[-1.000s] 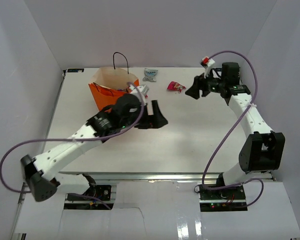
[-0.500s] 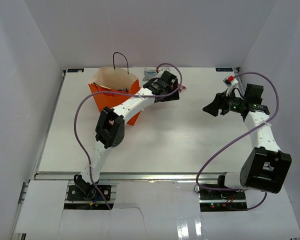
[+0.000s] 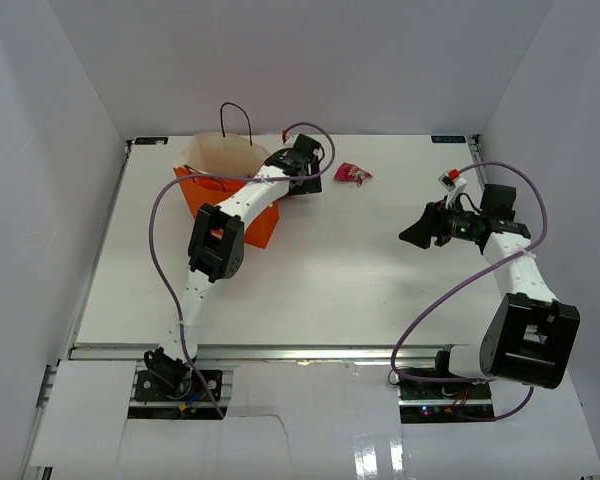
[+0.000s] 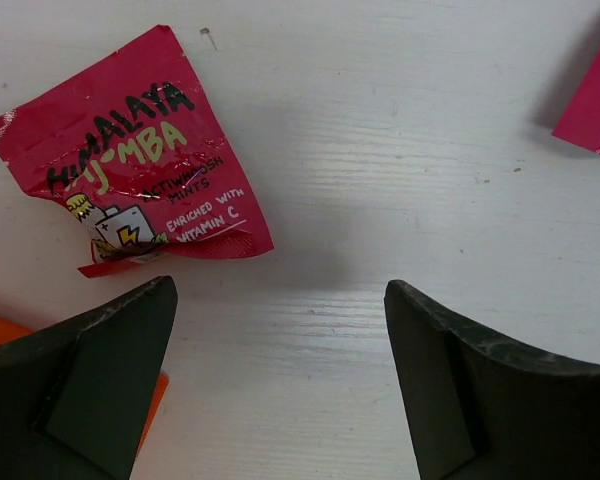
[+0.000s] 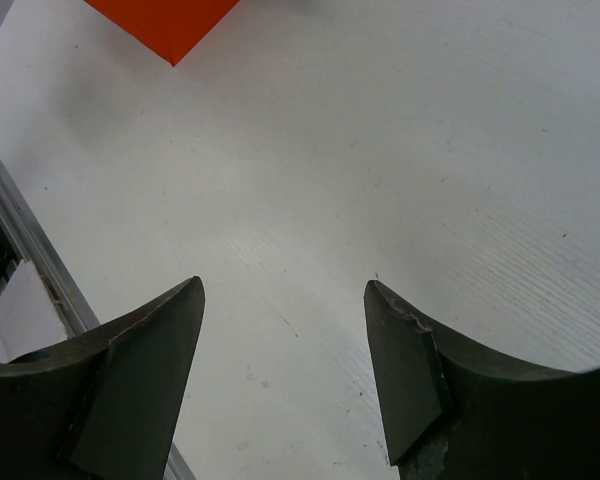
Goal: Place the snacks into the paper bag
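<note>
At the far left of the white table, the bright orange rectangular paper bag stands with its top open, pale inside, and a thin black loop handle rising above it. The left gripper hangs just beside the bag's far right corner, jaws spread wide and holding nothing. Beyond its fingertips, a crumpled magenta foil snack packet with printed lettering lies flat on the table, touching neither finger. The edge of another magenta wrapper shows at the right of that wrist view. The right gripper hovers well apart over bare table, jaws likewise spread and empty.
</note>
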Robot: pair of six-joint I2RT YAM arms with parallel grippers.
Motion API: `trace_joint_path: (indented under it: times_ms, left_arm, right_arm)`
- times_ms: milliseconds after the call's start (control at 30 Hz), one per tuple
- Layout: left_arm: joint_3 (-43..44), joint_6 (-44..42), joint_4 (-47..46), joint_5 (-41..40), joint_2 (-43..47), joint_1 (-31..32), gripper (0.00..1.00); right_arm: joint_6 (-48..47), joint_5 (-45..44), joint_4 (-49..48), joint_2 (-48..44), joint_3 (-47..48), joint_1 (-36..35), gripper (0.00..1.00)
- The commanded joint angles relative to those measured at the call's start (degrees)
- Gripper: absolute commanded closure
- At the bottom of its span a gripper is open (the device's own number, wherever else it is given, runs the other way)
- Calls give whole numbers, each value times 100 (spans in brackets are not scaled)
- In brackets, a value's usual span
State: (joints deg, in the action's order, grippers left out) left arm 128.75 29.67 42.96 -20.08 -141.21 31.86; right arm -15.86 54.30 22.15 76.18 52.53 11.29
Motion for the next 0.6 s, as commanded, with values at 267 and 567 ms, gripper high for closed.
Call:
trace_joint_path:
  times_ms: [267,567]
  left_arm:
    - [-202,-110,-200,-1182,437,-224,3]
    - [-43,-655,-763,-981,261,-417,2]
  right_arm:
    - [21,247,-308,19,-94,22,29]
    - [30,247,-325,19,-147,22,29]
